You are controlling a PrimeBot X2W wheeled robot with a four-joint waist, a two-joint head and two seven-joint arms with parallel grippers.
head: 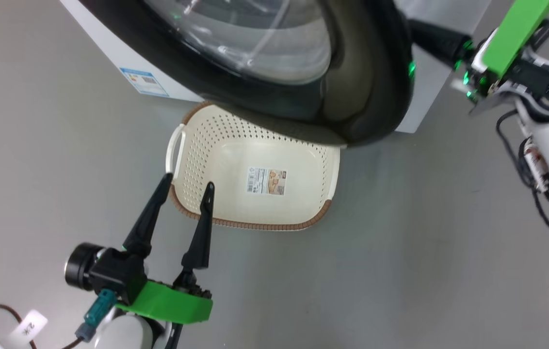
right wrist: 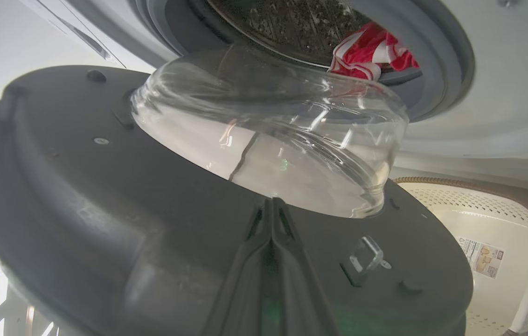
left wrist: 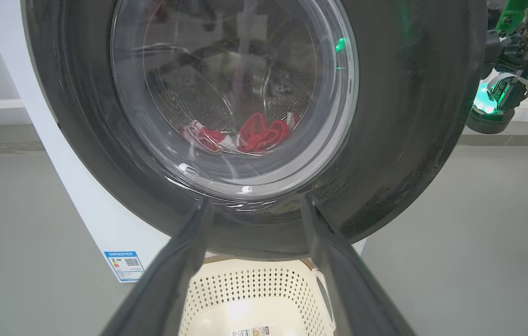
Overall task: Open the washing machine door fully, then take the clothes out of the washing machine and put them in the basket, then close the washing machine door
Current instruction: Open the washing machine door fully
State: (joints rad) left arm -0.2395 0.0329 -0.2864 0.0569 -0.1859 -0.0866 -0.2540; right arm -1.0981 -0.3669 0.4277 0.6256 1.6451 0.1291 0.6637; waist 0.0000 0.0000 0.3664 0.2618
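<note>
The washing machine door (head: 371,72) stands partly swung out over the far side of the basket (head: 303,194). Behind the door's right edge, my right gripper (head: 425,34) is shut; in the right wrist view its closed tips (right wrist: 272,205) rest against the door's dark inner face (right wrist: 105,196), just below the glass bowl. The red clothes (right wrist: 371,51) lie in the drum of the washing machine (left wrist: 100,214) and also show through the glass (left wrist: 257,135). My left gripper (head: 187,186) hangs open and holds nothing at the basket's near left corner, pointing at the door's outer face (left wrist: 408,140).
The basket holds nothing but a paper label (head: 267,181) on its bottom. Grey floor (head: 425,252) spreads to the right of and in front of the basket. A blue sticker (head: 144,81) marks the washer's lower front. A cable loop with a tag (head: 29,324) lies at the lower left.
</note>
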